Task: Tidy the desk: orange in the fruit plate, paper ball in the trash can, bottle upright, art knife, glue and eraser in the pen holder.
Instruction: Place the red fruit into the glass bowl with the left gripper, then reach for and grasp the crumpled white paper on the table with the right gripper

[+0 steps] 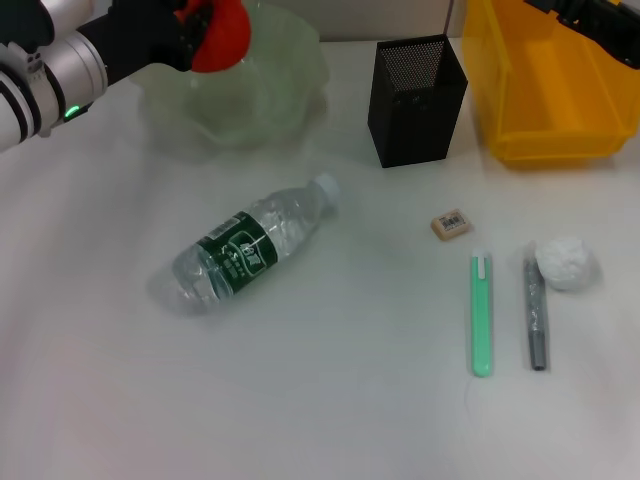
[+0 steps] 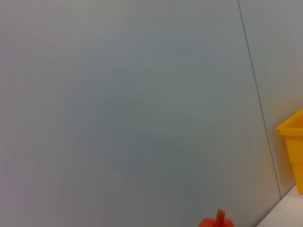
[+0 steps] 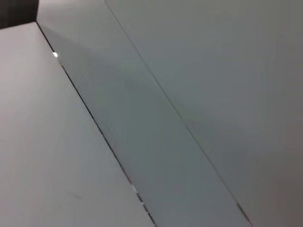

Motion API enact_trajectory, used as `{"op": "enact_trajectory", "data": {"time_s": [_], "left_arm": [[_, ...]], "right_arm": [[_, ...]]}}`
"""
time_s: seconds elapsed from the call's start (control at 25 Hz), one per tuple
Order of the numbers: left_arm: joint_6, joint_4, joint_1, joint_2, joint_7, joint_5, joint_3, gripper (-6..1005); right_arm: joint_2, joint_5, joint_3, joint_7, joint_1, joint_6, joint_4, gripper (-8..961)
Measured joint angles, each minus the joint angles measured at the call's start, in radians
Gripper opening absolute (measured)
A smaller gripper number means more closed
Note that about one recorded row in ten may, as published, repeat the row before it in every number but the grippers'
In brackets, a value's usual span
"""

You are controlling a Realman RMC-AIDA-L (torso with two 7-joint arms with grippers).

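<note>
A: Where's the orange [image 1: 222, 38] right now?

B: Clamped in the left gripper [image 1: 200, 35], held above the near-left rim of the fruit plate [image 1: 290, 100], not yet resting in it

A: So what does the drop depend on?

B: The bowl's hollow lies just to the right of and below the fruit, so I'd judge a short carry inward before letting go. The left arm is the one at work

A: And the right gripper?

B: Partly visible at the head view's top right corner; its wrist view shows only blank wall and bare table top

Orange [image 1: 222, 40] half behind the left gripper [image 1: 195, 30]; trash can [image 1: 545, 90] cropped at the frame edge.
</note>
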Motion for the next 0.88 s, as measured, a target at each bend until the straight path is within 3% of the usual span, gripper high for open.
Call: {"op": "enact_trajectory", "data": {"time_s": [0.28, 0.44, 0.56, 0.6, 0.64, 0.68, 0.72, 0.88], "left_arm": [[-0.003, -0.005, -0.005, 0.000, 0.013, 0.001, 0.002, 306], [-0.004, -0.006, -0.003, 0.000, 0.013, -0.001, 0.014, 435], [-0.002, -0.006, -0.002, -0.001, 0.012, -0.002, 0.016, 578], [0.000, -0.006, -0.001, -0.002, 0.014, -0.006, 0.016, 625], [0.002, -0.006, 0.001, -0.003, 0.014, -0.014, 0.016, 626], [0.003, -0.006, 0.003, -0.003, 0.014, -0.022, 0.016, 628], [0.005, -0.006, 0.005, -0.003, 0.014, -0.029, 0.016, 629], [0.012, -0.011, 0.012, -0.003, 0.014, -0.048, 0.016, 632]], "right_arm": [[-0.006, -0.004, -0.007, 0.036, 0.003, -0.008, -0.009, 822], [-0.023, -0.038, -0.026, 0.119, 0.013, -0.009, -0.102, 821], [-0.025, -0.148, -0.054, 0.302, 0.021, -0.009, -0.311, 821], [-0.025, -0.148, -0.054, 0.302, 0.021, -0.009, -0.311, 821], [-0.022, -0.182, -0.062, 0.352, 0.022, -0.010, -0.386, 821], [-0.014, -0.260, -0.084, 0.458, 0.022, -0.017, -0.543, 821], [-0.014, -0.260, -0.084, 0.458, 0.022, -0.017, -0.543, 821], [0.001, -0.472, -0.143, 0.682, 0.026, -0.048, -0.872, 820]]}}
